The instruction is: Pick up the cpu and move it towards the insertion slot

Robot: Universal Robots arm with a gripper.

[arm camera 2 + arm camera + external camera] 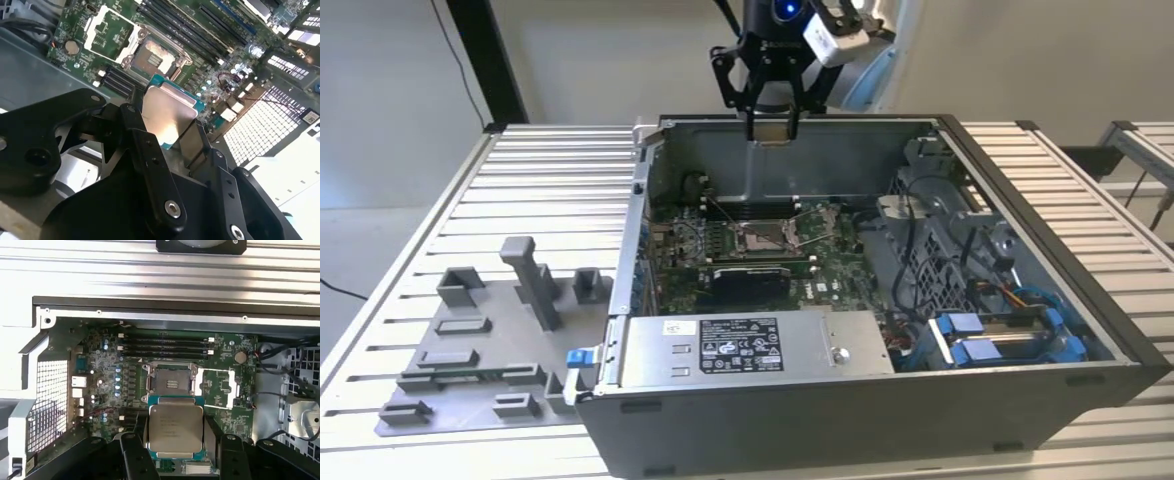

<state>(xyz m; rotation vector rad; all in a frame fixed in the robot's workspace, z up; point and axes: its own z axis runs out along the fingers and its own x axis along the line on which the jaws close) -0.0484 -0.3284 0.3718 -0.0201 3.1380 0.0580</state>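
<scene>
On the exterior view's left I see the grey tray (467, 370) with its raised blocks, lying on the slatted table (547, 180) just beside the open computer case (881, 420).

Inside the case, the insertion slot (762, 236) sits near the middle of the green motherboard (834, 275), with its dark centre exposed. In both wrist views the slot (170, 384) (152, 56) shows its metal frame open. The long black memory slots (165, 346) run just beside the insertion slot.

Above the rear wall of the case I see the gripper (771, 138) hanging well above the insertion slot. Its fingers (134, 452) are pinching the cpu (176, 427) by opposite edges. In the second wrist view the cpu (165, 112) shows its silvery top between the black fingers (150, 165), apart from the slot.

On the exterior view's right, blue drive brackets (987, 338) occupy the case corner.
</scene>
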